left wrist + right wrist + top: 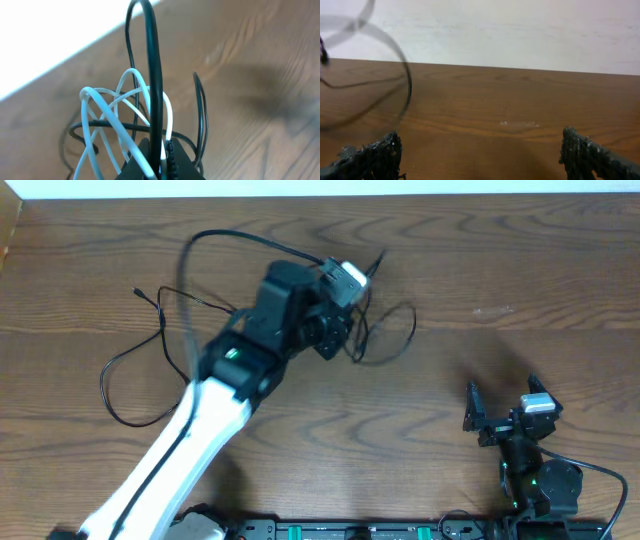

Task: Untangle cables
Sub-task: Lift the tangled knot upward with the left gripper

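A thin black cable [160,310] lies in loose loops over the left and middle of the table. In the overhead view my left gripper [345,340] is over the knot near the table's middle back. In the left wrist view it [162,160] is shut on the black cable [154,75], with a strand of the white cable [107,117] pinched beside it. Both are lifted off the wood, and the white loops wind around the black one. My right gripper [502,398] is open and empty at the front right. It also shows in the right wrist view [480,150].
A black loop [410,330] lies just right of the left gripper. A blurred black loop [409,80] shows at the left of the right wrist view. A white wall runs behind the table's far edge [520,66].
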Available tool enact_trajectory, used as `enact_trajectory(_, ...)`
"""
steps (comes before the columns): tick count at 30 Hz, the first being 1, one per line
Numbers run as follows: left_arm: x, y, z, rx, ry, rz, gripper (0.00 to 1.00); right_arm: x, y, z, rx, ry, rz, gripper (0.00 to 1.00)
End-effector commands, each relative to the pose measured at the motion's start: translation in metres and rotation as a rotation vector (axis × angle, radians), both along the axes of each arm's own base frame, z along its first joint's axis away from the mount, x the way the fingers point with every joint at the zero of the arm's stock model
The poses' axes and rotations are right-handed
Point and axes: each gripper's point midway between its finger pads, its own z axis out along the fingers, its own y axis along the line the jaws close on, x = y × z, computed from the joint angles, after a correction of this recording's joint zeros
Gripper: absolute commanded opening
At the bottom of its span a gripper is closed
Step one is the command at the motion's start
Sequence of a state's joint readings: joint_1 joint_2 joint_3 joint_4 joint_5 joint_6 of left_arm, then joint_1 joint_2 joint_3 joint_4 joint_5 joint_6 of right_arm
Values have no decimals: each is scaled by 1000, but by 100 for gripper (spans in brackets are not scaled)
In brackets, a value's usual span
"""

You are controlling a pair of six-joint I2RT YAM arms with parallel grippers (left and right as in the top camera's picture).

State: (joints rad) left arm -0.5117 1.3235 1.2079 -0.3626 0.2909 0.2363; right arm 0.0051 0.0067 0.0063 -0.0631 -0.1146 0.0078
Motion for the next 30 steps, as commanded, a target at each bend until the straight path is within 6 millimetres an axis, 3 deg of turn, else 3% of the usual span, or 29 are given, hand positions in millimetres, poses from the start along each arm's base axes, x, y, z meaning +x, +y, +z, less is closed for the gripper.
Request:
enact_trajectory(1, -9, 9, 45, -80, -77, 19, 7, 0, 0, -1, 10, 7, -2, 99)
enact_trajectory(9, -21, 17, 63, -115, -99, 32, 8, 0, 0, -1, 10, 6, -2, 99)
enact_trajectory(30, -23, 18, 33, -71, 17, 46, 8, 0, 0, -1, 10, 6, -3, 99)
